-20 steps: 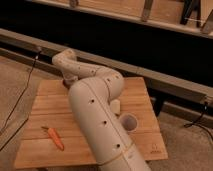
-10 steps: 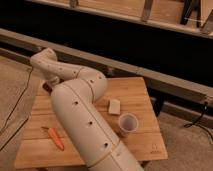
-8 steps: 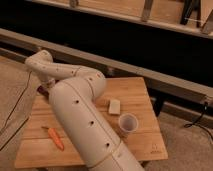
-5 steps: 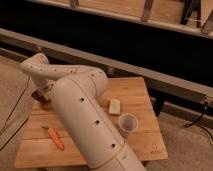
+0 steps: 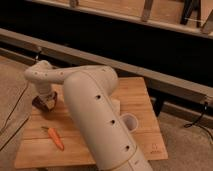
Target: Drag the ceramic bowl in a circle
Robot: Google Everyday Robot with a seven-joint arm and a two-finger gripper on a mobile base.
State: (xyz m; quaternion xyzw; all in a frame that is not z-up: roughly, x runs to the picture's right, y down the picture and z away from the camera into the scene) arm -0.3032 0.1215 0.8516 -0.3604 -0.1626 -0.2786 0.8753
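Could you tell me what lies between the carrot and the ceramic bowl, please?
Bare table between carrot and ceramic bowl, in the camera view; the gripper is at the bowl, near the table's left edge.

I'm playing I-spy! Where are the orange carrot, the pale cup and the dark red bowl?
orange carrot [image 5: 54, 138], camera view, middle of its body.
pale cup [image 5: 130, 125], camera view, its front wall.
dark reddish-brown ceramic bowl [image 5: 37, 103], camera view, left edge, under the gripper [image 5: 47, 102].
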